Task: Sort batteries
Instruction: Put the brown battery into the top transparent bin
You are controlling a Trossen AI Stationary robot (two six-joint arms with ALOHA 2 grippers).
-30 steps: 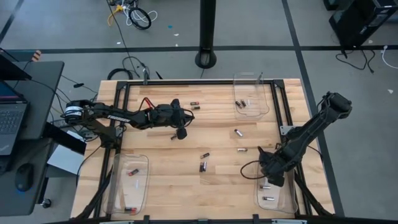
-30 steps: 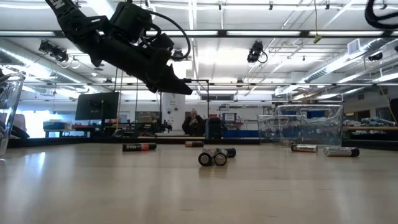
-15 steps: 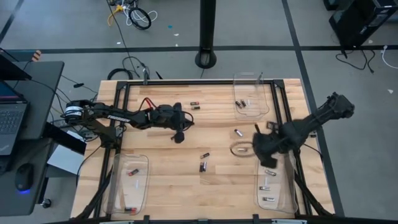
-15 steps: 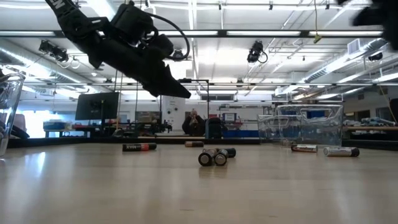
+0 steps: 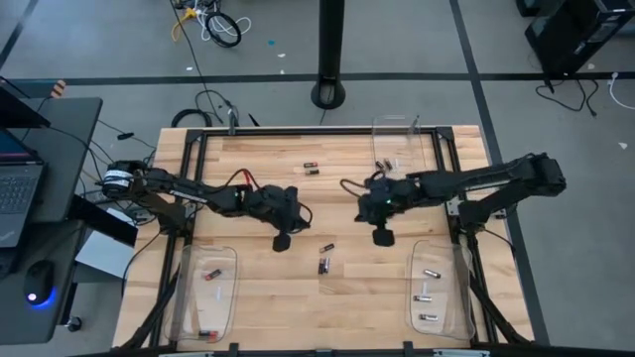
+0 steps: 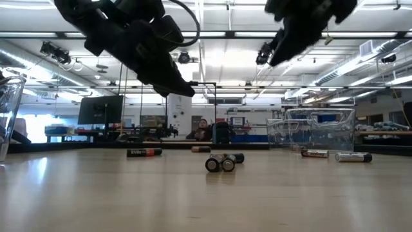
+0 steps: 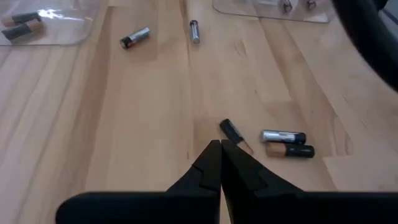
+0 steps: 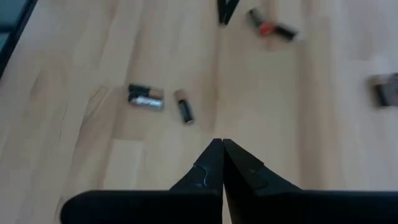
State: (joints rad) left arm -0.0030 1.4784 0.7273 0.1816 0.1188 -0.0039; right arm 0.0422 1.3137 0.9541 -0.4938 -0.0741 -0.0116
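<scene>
Right pincer (image 5: 382, 237) swung from tray to table centre, closed, empty; batteries (image 5: 323, 264) near, between pincers.

I see two dark, jointed arms; the left arm (image 5: 189, 188) carries a red cable near its wrist. Each gripper's fingers (image 7: 208, 171) are matte black, tapering to points.

The worktop (image 5: 258, 297) is being lit evenly and brightly from overhead, with only soft shadows being cast. In the low view, glare is being thrown by ceiling strip lights (image 6: 212, 33), and both arms are being silhouetted. The far batteries (image 8: 273, 28) in the right wrist view are being blurred.
</scene>
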